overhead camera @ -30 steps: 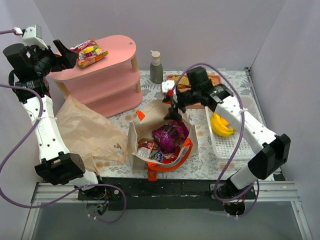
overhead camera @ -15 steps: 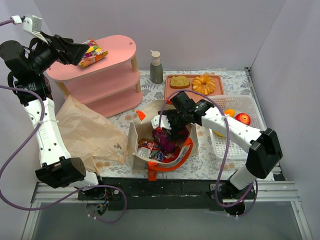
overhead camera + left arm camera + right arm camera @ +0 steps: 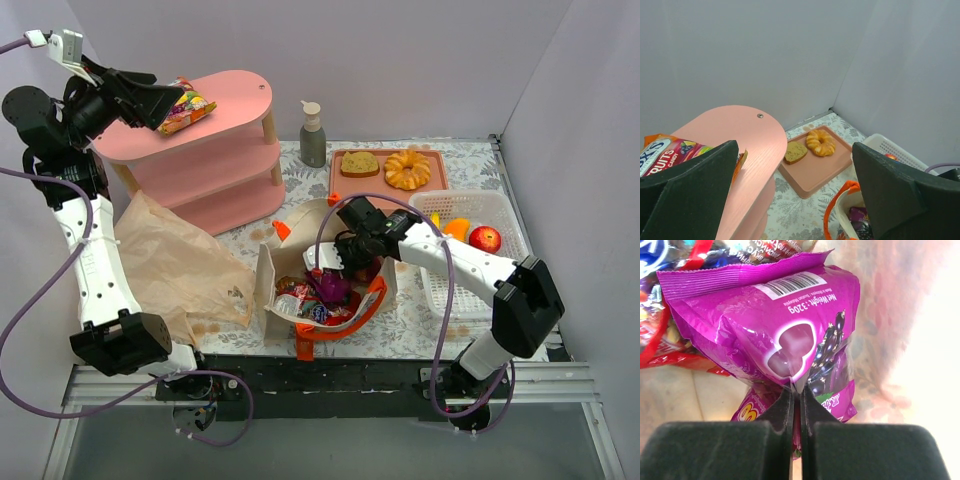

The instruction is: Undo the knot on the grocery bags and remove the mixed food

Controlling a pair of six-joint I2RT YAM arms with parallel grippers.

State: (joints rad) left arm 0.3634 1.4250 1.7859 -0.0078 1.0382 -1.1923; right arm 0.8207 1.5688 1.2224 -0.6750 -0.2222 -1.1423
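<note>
We see the right end effector (image 3: 796, 392) pinching a purple snack packet (image 3: 770, 320) inside the canvas tote (image 3: 268, 285), while the left end effector (image 3: 160, 98) gapes wide beside a red-yellow packet (image 3: 188, 108) atop the pink shelf (image 3: 235, 100).

top: above and behind my bases, looking down on the whole table (image 3: 410, 335)
left wrist: high by pink shelf (image 3: 740, 130), facing far corner, distant
right wrist: down in tote (image 3: 266, 285), very close on purple packet (image 3: 770, 330)
shared: top and left wrist both see pink shelf, tray (image 3: 815, 175)
</note>
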